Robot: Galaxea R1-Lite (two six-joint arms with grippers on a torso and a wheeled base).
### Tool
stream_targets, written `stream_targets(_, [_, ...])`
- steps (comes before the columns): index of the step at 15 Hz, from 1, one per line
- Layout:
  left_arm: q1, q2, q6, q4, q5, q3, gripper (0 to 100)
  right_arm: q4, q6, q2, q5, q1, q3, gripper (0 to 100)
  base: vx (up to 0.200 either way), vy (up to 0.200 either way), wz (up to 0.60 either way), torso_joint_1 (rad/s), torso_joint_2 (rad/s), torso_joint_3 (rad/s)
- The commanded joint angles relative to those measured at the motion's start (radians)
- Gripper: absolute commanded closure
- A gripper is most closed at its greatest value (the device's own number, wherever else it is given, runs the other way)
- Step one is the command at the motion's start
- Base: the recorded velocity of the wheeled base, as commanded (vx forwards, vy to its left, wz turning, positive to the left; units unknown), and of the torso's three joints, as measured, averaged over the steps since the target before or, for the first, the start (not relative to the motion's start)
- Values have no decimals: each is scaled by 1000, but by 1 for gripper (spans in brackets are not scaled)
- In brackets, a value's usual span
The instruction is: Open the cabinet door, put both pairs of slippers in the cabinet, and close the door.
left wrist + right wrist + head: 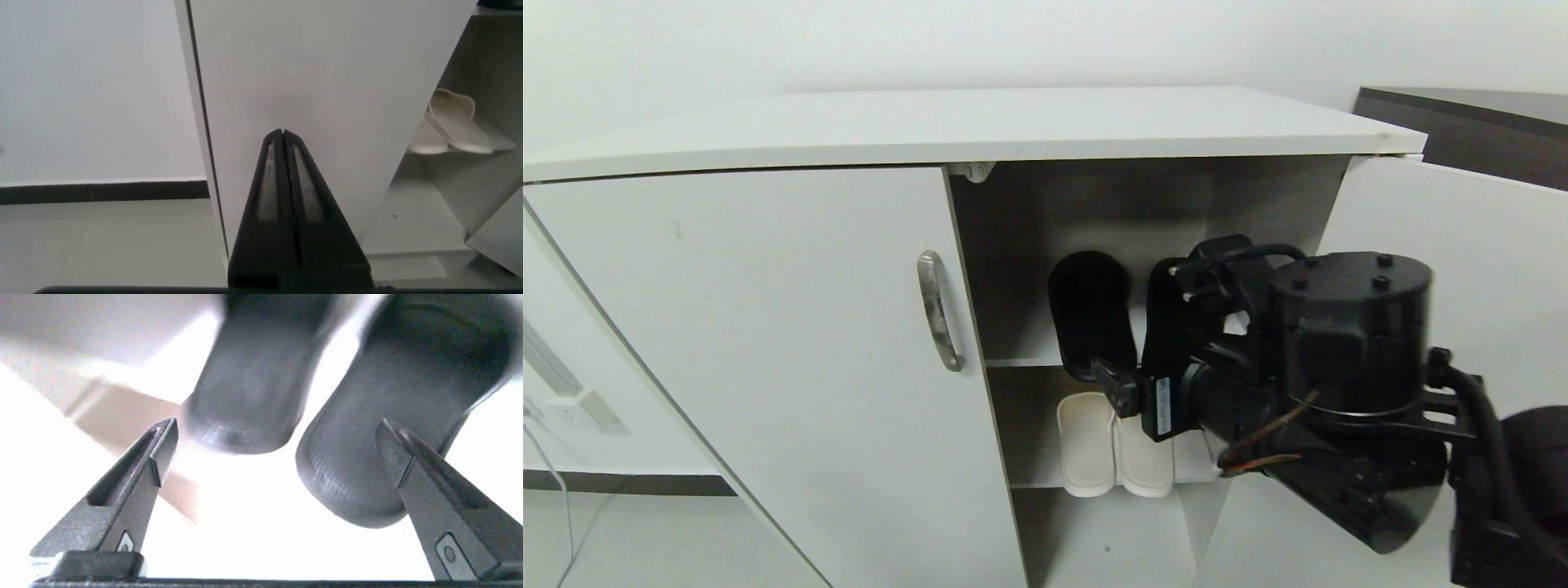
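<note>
Standing wide apart and holding nothing, the jaws of the right gripper [278, 429] point into the open half of the cabinet [980, 122]. The near ends of the black slippers [253, 384] lie side by side just ahead of them, and whether either jaw touches a slipper cannot be told. From the head view, the same gripper is level with the front edge of the upper shelf [1013, 359]. One black slipper rests there with its near end at that edge, and its mate is largely hidden behind the arm. Directly below, the white slippers [1115, 445] sit as a pair, touching each other, on the lower shelf [1033, 482], ends toward the front. The right door [1486, 229] is swung open to the arm's right. The left door [768, 343] is closed, with its metal handle [939, 310] upright near the inner edge. The left gripper [282, 135] has its jaws pressed together on nothing. It is low down and faces the front of that closed door, above the floor [98, 237].
</note>
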Motion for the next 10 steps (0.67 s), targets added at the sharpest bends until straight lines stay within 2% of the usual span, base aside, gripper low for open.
stream_targets(1, [0,0,0,1,1,0,100,-104,-34,-91,52,7,138,100,0,0,0,0,0,0])
stream_targets(7, [0,0,0,1,-1,0,100,-109,-34,-78,87,2,152,100,0,0,0,0,0,0])
stream_targets(10, [0,2,0,1,-2,0,100,-109,-34,-75,87,2,153,100,-200,0,0,6,-1,2])
